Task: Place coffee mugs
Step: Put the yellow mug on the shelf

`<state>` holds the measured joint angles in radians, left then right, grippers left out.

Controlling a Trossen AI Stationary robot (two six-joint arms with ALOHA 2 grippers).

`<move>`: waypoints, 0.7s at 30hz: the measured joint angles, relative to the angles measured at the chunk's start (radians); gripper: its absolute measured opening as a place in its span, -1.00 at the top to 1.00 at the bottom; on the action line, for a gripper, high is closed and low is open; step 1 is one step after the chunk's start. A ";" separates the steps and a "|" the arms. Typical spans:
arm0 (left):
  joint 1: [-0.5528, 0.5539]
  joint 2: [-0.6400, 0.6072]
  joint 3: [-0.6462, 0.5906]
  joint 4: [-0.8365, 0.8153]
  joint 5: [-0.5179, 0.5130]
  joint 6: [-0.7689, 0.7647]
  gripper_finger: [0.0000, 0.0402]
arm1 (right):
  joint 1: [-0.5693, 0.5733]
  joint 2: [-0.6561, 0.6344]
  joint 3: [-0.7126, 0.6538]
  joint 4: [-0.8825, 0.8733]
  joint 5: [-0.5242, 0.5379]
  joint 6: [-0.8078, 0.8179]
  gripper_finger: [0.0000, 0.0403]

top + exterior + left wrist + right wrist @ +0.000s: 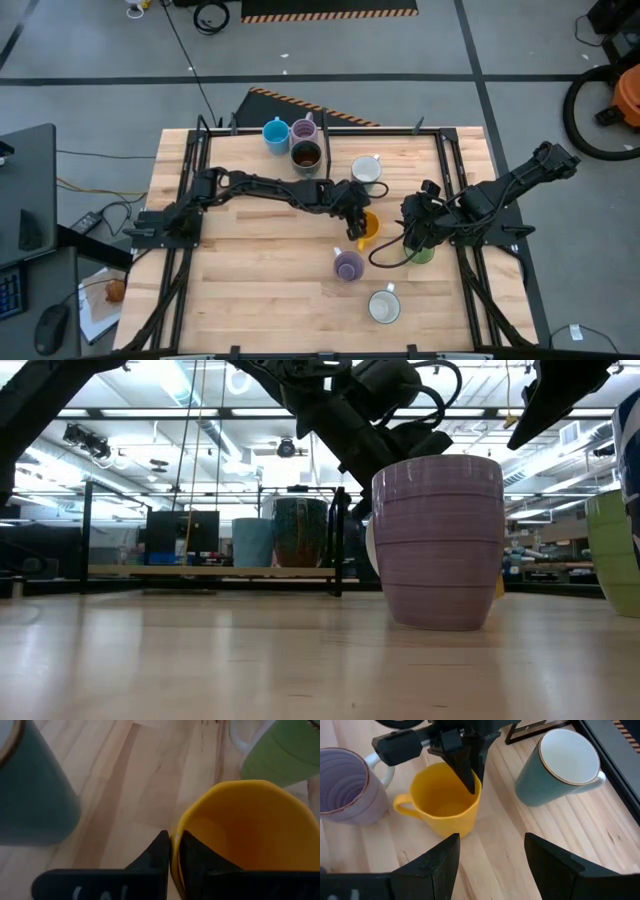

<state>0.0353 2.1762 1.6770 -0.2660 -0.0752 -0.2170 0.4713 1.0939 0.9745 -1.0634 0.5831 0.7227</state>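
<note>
An orange-yellow mug (369,226) stands mid-table, and my left gripper (357,225) is shut on its rim. In the right wrist view this mug (445,805) shows its handle (402,806) turned away from the gripped side. My right gripper (492,860) hangs open just right of it, above the table, touching nothing. A green mug (422,254) stands under the right arm. A lilac mug (348,265) and a white mug (384,306) stand nearer the front edge. A mug that is teal outside and white inside (560,767) stands behind the orange one. My left gripper pinches the orange mug's rim wall (175,851), one finger (197,862) inside the mug and the other finger (155,857) outside. The fingers slant down from the table's left onto the rim's left side (471,787). The mug stands upright, its base on the table.
At the table's back, by a black frame (330,128), stand a blue mug (275,133), a second lilac mug (303,130) and a dark brown mug (305,155). In the low view the near lilac mug (440,540) hides the orange one. Bare wood lies front left.
</note>
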 joint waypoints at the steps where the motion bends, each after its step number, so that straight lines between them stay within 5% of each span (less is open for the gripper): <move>1: 0.000 -0.008 0.000 -0.007 -0.003 0.007 0.84 | 0.000 0.000 0.000 0.000 0.000 0.000 -0.14; 21: 0.005 -0.317 0.001 -0.636 0.010 0.038 0.84 | 0.000 0.000 0.000 0.040 0.002 -0.043 -0.14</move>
<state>0.0404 1.8594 1.6775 -0.9018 -0.0655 -0.1790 0.4713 1.0939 0.9745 -1.0229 0.5850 0.6798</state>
